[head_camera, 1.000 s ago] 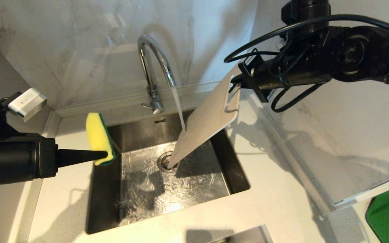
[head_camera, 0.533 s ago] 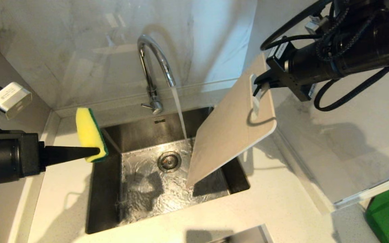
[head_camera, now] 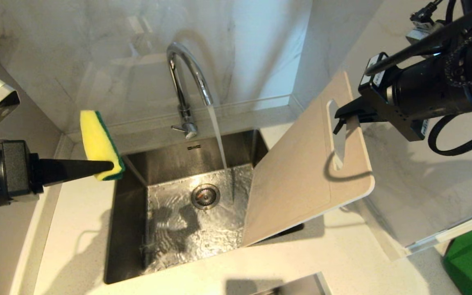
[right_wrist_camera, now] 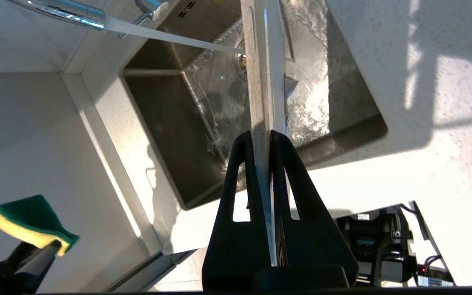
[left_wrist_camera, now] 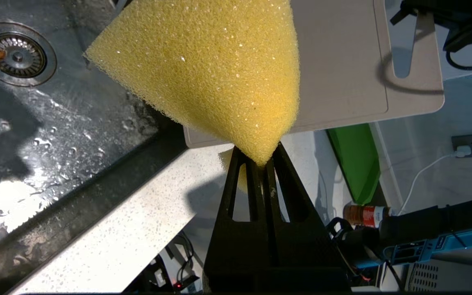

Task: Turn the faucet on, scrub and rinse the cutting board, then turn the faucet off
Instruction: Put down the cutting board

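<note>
Cutting board (head_camera: 297,180), a large thin beige plastic rectangle with rounded corners and a slot handle, hangs tilted over the right-hand rim of the wet steel sink (head_camera: 129,229), its low corner above the sink's near side. A second ago that corner sat under the water by the drain; the board has since swung up and clear to the right, and the stream now falls straight into the basin. Rinsing, by this reading, is ending or paused, with the tap left to shut. Right gripper (head_camera: 344,119) holds the board at the strip beside the slot, its jaws pinching the thin edge, as the right wrist view shows end-on. Over the sink's left rim, the left gripper (head_camera: 107,167) has risen a little, jaws pressed on a yellow sponge with green scouring back (head_camera: 96,143), well apart from the board. At the far edge, the tall chrome gooseneck faucet (head_camera: 187,82) is running.
</note>
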